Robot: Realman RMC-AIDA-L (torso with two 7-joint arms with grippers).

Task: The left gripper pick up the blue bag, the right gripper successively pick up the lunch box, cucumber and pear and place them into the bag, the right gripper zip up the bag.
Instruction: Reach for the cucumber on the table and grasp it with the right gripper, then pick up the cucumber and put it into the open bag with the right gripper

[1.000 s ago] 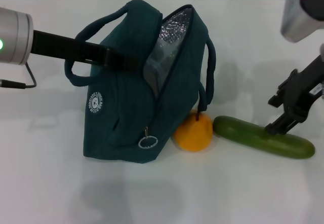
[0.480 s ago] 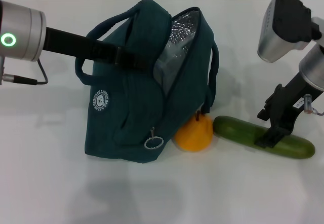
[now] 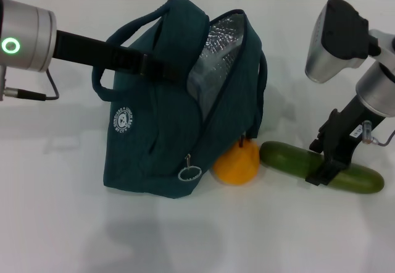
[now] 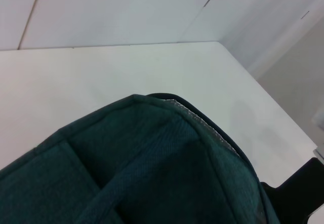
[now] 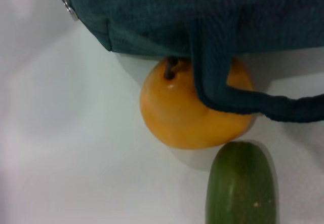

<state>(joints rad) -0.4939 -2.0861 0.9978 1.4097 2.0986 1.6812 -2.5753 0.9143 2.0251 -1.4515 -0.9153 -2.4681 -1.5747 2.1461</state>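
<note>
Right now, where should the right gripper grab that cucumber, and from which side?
Grip the cucumber around its middle, coming down from above with the fingers across its narrow width. It lies flat on the table, long and round. The end nearest the pear and blue bag is crowded. The right gripper is already over the cucumber's middle.

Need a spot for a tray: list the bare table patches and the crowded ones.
Bare: the table in front of the blue bag, and the strip left of it. Crowded: pear tucked against the bag, cucumber beside it, right pincer on the cucumber.
</note>
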